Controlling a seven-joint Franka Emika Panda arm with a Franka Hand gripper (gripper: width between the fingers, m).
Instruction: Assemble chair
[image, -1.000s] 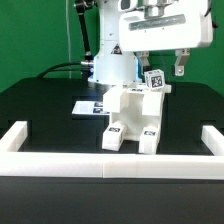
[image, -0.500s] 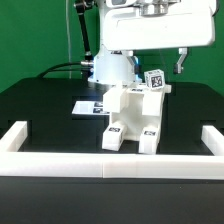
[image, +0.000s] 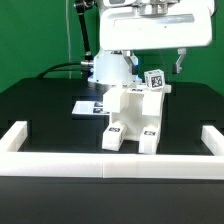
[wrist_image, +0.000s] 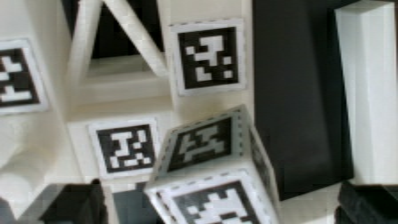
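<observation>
While the fingers (image: 180, 66) are spread wide above it, gripping nothing, the chair (image: 133, 115) is seen standing at the middle of the black counter (image: 40, 110). Black-and-white square tags (patterns only, no readable writing) are carried on its pieces and on the marker board (image: 88, 106) just beside it.

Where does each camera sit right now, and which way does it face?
Exterior view: off the arm, facing across the table at the chair; shows the robot base and the end effector above the chair.
Wrist view: on the wrist, close on the chair's tags; the dark fingertips show at the bottom left and right.
Shared: the chair and its tags.
</observation>
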